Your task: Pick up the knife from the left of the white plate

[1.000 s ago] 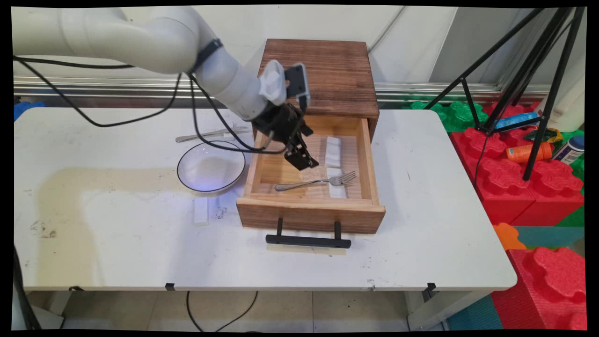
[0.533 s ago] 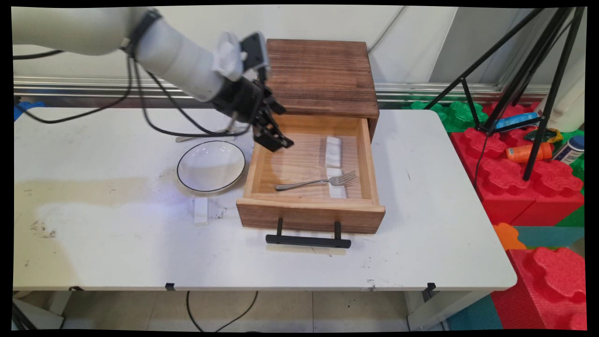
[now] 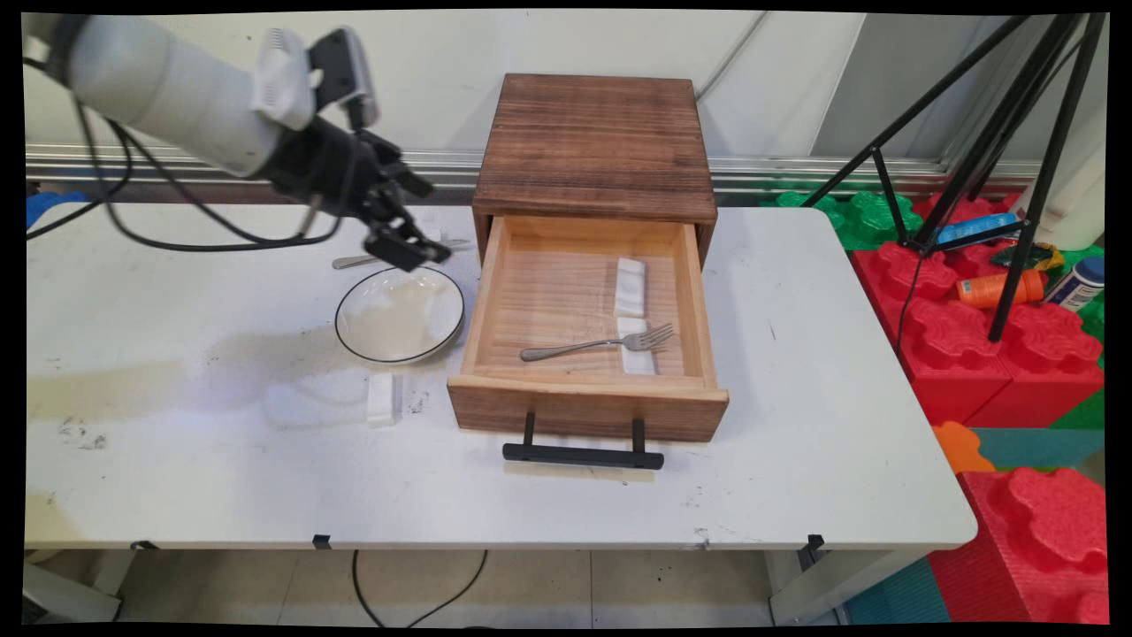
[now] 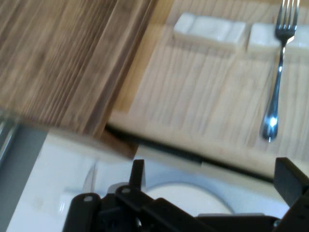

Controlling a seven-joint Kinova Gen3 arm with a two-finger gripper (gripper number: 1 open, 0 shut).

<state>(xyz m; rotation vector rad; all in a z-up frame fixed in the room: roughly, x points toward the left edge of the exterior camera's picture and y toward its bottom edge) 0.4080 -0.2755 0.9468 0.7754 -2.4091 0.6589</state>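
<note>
My gripper hangs over the white bowl, fingers apart and seemingly empty, beside the open drawer.

A white desk with rounded corners and scuffed, stained patches stands before a pale wall. A silver metal rail runs along the wall's foot, level with the desk's far edge. To the right, large red foam blocks are stacked, with green ones behind and an orange one lower down. A black tripod rises over the blocks. Under the desk the floor is pale tile, crossed by a black cable.
</note>
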